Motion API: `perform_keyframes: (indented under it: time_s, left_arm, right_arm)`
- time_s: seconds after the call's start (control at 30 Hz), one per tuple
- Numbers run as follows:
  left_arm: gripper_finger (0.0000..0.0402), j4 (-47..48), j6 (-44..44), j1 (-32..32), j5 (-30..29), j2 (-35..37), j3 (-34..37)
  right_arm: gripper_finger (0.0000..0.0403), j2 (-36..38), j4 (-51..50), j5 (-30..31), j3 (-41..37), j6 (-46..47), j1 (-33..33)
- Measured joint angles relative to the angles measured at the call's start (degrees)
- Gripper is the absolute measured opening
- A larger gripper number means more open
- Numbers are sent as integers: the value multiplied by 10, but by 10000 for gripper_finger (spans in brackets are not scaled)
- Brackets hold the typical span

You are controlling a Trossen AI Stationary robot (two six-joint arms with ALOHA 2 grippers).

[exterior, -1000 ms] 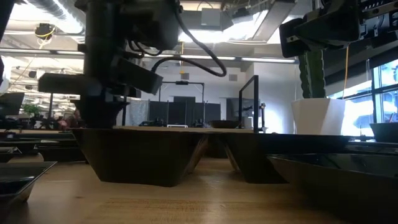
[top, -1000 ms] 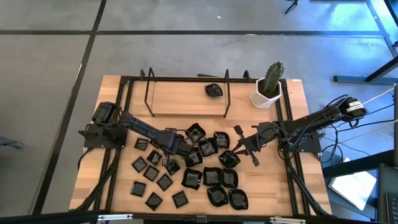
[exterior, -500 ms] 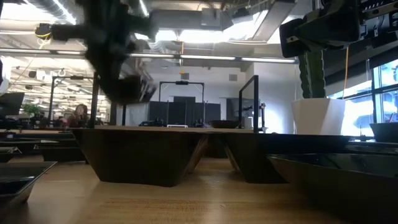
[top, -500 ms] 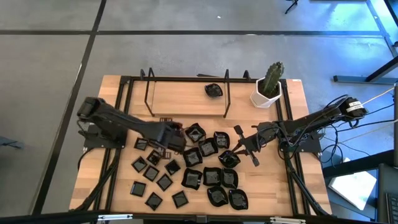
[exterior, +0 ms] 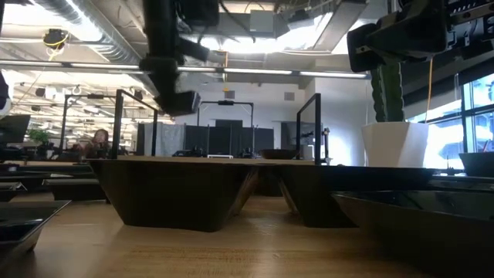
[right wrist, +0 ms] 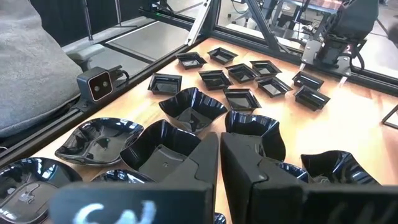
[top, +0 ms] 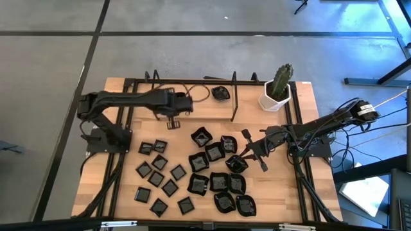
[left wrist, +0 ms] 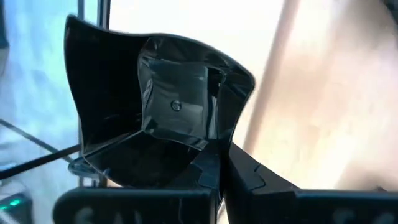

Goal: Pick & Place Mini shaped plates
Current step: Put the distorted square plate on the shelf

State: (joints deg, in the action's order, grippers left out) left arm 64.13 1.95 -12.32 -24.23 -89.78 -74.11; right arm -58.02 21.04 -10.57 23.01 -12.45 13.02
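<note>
While the right hand [top: 252,153] sits closed, the left hand [top: 174,114] clamps a wavy plate [left wrist: 155,118], which is empty.

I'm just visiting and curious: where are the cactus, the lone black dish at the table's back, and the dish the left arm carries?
Green cactus [top: 281,79], high view, its stem.
Lone glossy black dish [top: 221,93], high view, its centre.
Carried black raised-rim dish [left wrist: 177,109], left wrist view, its floor.
</note>
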Motion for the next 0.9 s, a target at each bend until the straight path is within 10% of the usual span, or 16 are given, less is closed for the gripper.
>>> perform_keyframes:
  time_s: [0.9]
  left_arm:
    - [2, -81, 42, -59, 33, -50, 106]
  right_arm:
    - [21, 0, 0, 0, 0, -3, 0]
